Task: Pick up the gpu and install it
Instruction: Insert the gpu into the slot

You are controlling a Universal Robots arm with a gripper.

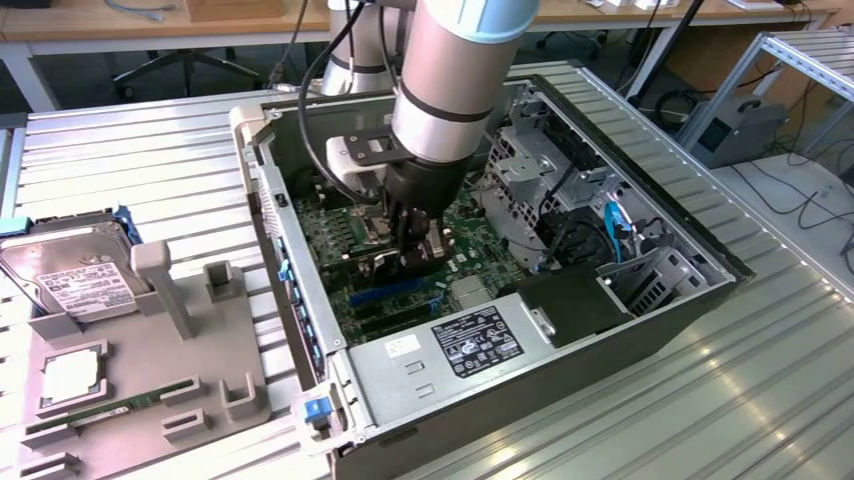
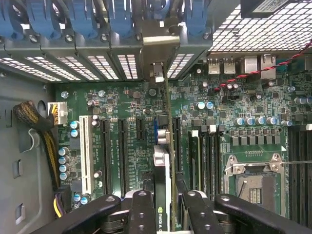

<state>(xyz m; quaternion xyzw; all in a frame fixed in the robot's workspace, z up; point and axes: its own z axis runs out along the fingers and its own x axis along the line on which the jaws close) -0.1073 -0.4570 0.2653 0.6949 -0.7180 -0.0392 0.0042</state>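
Gripping gpu (image 2: 162,195) edge-on, green logo (image 2: 160,222), over motherboard (image 2: 122,105)

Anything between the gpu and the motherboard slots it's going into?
Nothing visible. The gripper holds the gpu edge-on over the motherboard, in line with the black expansion slots. No cable or loose part lies across them. The slot directly under the card is hidden by the card itself.

The gpu (image 2: 162,161) edge bears a green eye-shaped logo (image 2: 161,225); print on the power supply label (image 1: 470,340) is illegible.
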